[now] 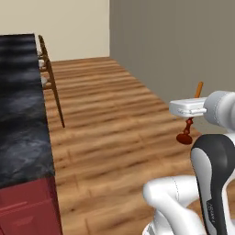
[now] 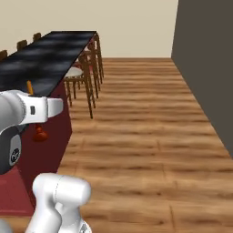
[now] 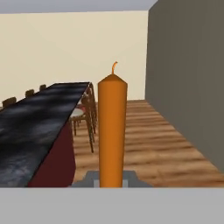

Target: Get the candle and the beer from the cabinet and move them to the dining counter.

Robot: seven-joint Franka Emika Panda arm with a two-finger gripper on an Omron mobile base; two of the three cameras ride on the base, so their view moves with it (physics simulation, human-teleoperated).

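Note:
My gripper [image 3: 112, 178] is shut on the candle [image 3: 112, 131], a thin orange taper standing upright between the fingers. From the left base view the candle [image 1: 199, 88] pokes up above the white hand [image 1: 188, 108], and its dark red holder and round foot hang below. From the right base view the candle [image 2: 30, 86] is held over the floor beside the dining counter [image 2: 50, 54]. The long black marble dining counter [image 1: 18, 114] runs away on the left [image 3: 30, 127]. The beer and the cabinet are out of view.
Wooden chairs [image 2: 88, 68] line the counter's floor side [image 1: 48, 69]. A grey wall [image 2: 205, 68] bounds the right. Open wooden floor [image 1: 105, 119] lies between them. The counter's side is dark red [image 2: 54, 136], with red fronts near me [image 1: 27, 206].

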